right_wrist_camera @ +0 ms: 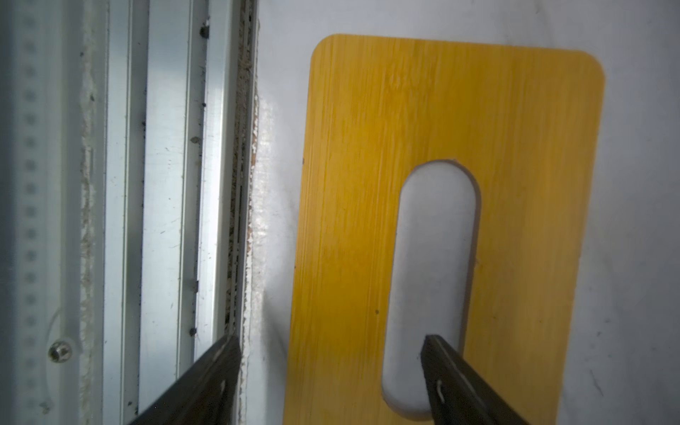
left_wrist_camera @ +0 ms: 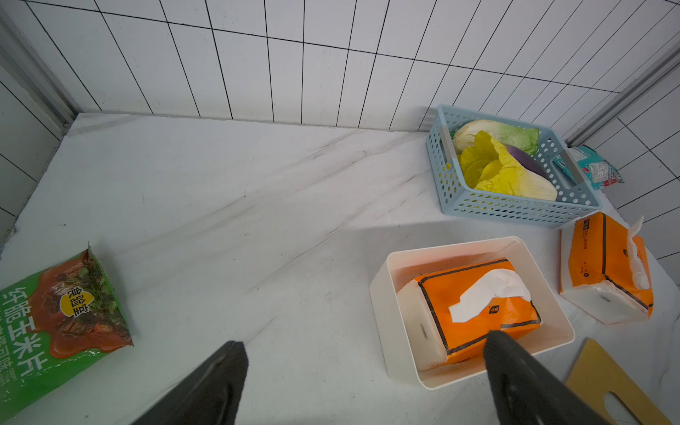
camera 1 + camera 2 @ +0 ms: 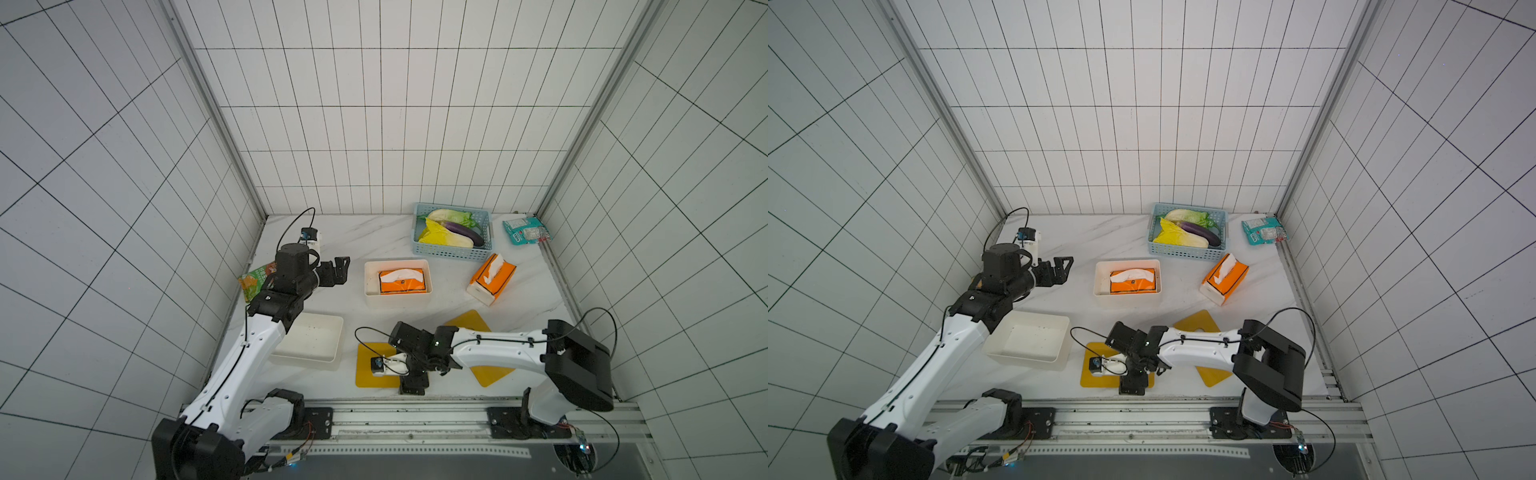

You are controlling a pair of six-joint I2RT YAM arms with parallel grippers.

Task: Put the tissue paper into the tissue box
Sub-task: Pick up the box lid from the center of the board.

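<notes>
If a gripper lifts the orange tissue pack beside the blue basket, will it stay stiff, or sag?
Likely it would dent and sag a little: the tissue pack has a soft, wrinkled film wrap. It probably is light for its size, being paper. The loose tissue sticking out may slip out or tear if pinched alone.

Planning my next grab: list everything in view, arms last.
tissue pack: 2, orange; one in the centre white box, one loose beside the basket
white box: 2, white; one holds a pack, one empty front left
slotted lid: 2, yellow; near front edge, second alongside
basket: 1, blue; far side, holds cabbages and eggplant
snack bag: 1, green; left edge
packet: 1, teal; far right corner
left gripper: 1, black; open, empty
right gripper: 1, black; open, over a lid
</notes>
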